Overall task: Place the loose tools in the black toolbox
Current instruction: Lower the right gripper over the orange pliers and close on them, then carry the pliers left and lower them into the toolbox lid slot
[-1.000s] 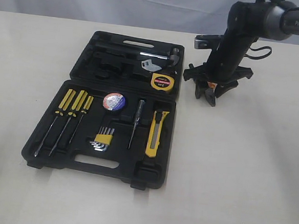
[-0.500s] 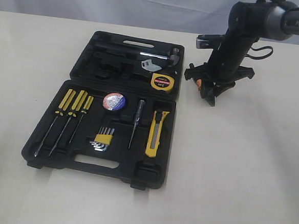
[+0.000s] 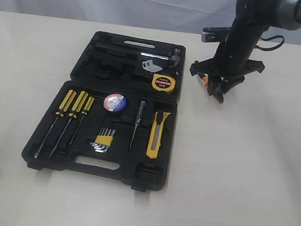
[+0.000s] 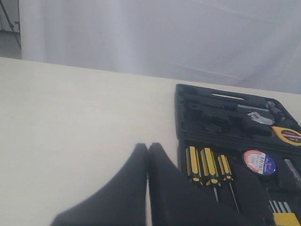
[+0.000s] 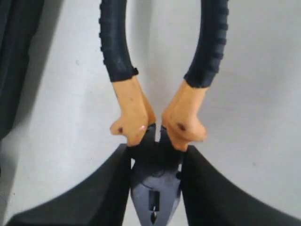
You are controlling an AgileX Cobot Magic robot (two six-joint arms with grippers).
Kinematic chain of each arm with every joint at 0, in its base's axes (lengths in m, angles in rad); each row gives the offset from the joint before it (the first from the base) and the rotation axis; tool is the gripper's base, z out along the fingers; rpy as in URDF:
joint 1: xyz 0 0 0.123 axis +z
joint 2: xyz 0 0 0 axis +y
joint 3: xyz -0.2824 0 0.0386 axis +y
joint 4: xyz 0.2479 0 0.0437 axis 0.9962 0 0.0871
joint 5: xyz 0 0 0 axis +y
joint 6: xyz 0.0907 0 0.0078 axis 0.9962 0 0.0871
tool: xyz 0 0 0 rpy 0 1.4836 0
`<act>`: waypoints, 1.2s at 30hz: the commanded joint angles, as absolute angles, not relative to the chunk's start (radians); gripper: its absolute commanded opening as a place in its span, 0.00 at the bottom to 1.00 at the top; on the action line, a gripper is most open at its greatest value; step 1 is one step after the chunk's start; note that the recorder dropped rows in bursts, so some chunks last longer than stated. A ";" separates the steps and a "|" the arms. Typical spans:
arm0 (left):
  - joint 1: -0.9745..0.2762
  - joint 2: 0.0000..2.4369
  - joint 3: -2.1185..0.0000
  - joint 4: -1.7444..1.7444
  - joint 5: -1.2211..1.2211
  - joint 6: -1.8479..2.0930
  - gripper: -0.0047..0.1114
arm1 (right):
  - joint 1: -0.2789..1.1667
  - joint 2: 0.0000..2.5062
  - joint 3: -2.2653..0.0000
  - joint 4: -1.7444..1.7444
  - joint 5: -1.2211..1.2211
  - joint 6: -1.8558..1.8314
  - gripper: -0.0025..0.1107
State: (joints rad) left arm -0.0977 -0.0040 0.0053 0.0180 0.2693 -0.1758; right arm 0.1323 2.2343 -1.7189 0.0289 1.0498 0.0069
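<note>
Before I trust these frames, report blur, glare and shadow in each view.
Exterior view: even soft light, sharp, only a faint shadow along the black toolbox. Left wrist view: hazy, backdrop washed out, the left gripper a featureless dark silhouette. Right wrist view: close and slightly soft, a small glint on the orange handle of the pliers, the right gripper underexposed.

The orange-and-black-handled pliers (image 5: 155, 188) sit gripped by their grey head in the right claw (image 5: 155, 153), handles spread apart. Off to the claw's side, the black toolbox (image 3: 80, 162) lies open. It holds the yellow-black tape measure (image 3: 162, 83) nearest the claw, and farther off the dark tape roll (image 3: 114, 101) and yellow utility knife (image 3: 157, 135).
</note>
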 commanded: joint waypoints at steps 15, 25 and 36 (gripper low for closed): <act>-0.103 0.000 0.000 0.023 0.269 -0.175 0.04 | 0.131 2.107 -1.721 0.032 1.110 -0.101 0.02; -0.103 0.000 0.000 0.013 0.269 -0.175 0.04 | 0.250 2.072 -1.721 0.129 1.027 -0.452 0.02; -0.103 0.000 0.000 0.013 0.269 -0.175 0.04 | 0.488 2.099 -1.738 -0.170 0.729 -0.547 0.02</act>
State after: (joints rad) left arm -0.0977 -0.0040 0.0053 0.0180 0.2693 -0.1758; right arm 0.4540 2.0850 -1.7189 -0.0861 0.7977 -0.5344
